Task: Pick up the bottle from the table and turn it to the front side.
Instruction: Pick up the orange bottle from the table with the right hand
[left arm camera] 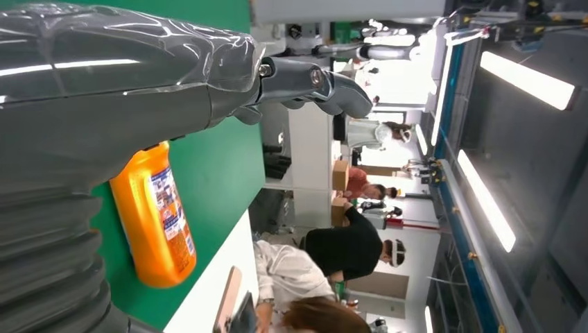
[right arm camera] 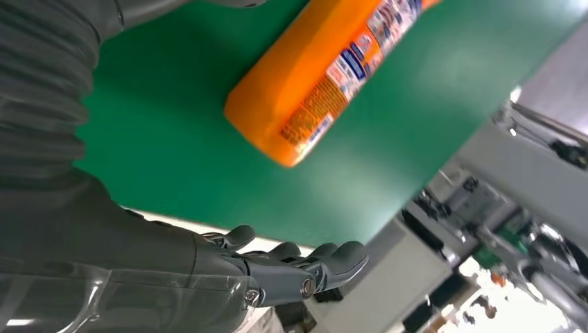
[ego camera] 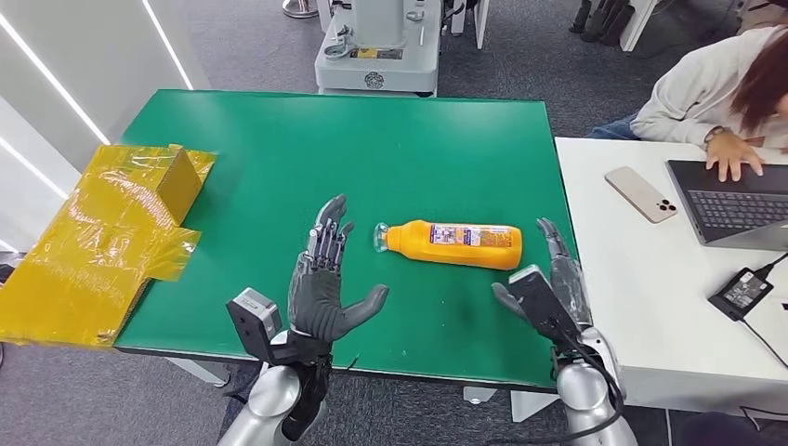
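Note:
An orange bottle point(ego camera: 457, 244) with a blue and white label lies on its side on the green table point(ego camera: 279, 158), its clear cap pointing toward my left hand. My left hand point(ego camera: 323, 279) hovers open just to the left of the cap, fingers apart, holding nothing. My right hand point(ego camera: 550, 288) is open near the table's right front edge, just right of the bottle's base and not touching it. The bottle point(left arm camera: 154, 215) lies past my left hand point(left arm camera: 139, 83) in the left wrist view. The right wrist view shows the bottle's base point(right arm camera: 326, 76) beyond my right hand point(right arm camera: 229, 270).
A yellow taped flattened box point(ego camera: 102, 237) hangs over the table's left edge. A white desk point(ego camera: 650, 307) adjoins on the right with a phone point(ego camera: 641, 194), a laptop point(ego camera: 734, 200) and a charger point(ego camera: 741, 292); a person point(ego camera: 715, 88) types there. A robot base point(ego camera: 376, 46) stands behind the table.

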Robot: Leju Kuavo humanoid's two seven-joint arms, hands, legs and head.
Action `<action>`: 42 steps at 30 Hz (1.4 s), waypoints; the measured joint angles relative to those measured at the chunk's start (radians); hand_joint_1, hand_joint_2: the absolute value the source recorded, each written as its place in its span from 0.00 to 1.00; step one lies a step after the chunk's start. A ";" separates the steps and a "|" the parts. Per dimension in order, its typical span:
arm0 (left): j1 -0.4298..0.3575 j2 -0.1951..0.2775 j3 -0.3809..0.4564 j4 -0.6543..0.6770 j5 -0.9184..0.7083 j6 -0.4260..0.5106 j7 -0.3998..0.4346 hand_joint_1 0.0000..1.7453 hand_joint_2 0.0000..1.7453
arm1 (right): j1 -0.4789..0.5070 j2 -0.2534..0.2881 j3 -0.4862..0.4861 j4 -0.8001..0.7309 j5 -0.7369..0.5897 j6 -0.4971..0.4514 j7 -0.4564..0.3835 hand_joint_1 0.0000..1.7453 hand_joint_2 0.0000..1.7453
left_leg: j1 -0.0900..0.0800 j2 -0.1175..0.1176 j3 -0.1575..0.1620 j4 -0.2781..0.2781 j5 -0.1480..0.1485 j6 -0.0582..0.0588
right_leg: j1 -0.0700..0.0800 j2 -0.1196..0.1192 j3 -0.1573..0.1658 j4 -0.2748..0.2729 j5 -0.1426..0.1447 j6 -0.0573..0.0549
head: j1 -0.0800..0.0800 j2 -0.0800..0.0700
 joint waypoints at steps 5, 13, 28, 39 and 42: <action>-0.009 -0.004 -0.013 0.014 -0.002 -0.010 0.004 0.00 1.00 | -0.088 -0.007 0.020 0.126 0.021 0.038 0.009 0.00 1.00 | 0.000 0.000 0.000 0.000 0.000 0.000 | 0.000 0.000 0.000 0.000 0.000 0.000 | 0.000 0.000; -0.044 -0.004 -0.030 0.043 0.007 -0.016 0.003 0.00 1.00 | -0.299 -0.026 0.138 0.417 0.119 0.126 -0.048 0.00 1.00 | 0.000 -0.001 0.000 0.000 0.001 0.000 | 0.000 -0.001 0.000 0.000 0.000 0.000 | 0.000 0.000; -0.090 -0.004 -0.043 0.081 0.007 -0.025 0.003 0.00 1.00 | -0.476 -0.025 0.264 0.599 0.160 0.168 -0.024 0.00 1.00 | 0.000 -0.001 0.000 0.001 0.001 0.000 | 0.000 0.000 0.000 0.000 0.000 0.000 | 0.000 0.000; -0.097 -0.004 -0.044 0.091 0.008 -0.027 0.003 0.00 1.00 | -0.506 -0.023 0.301 0.646 0.188 0.186 -0.001 0.00 1.00 | 0.000 -0.001 0.000 0.001 0.001 0.000 | 0.000 0.000 0.000 0.000 0.000 0.000 | 0.000 0.000; -0.115 -0.006 -0.048 0.104 0.023 -0.031 0.006 0.00 1.00 | -0.533 -0.015 0.325 0.672 0.199 0.252 0.041 0.00 1.00 | 0.000 -0.001 0.000 0.001 0.001 -0.001 | 0.000 0.000 0.000 0.000 0.000 0.000 | 0.000 0.000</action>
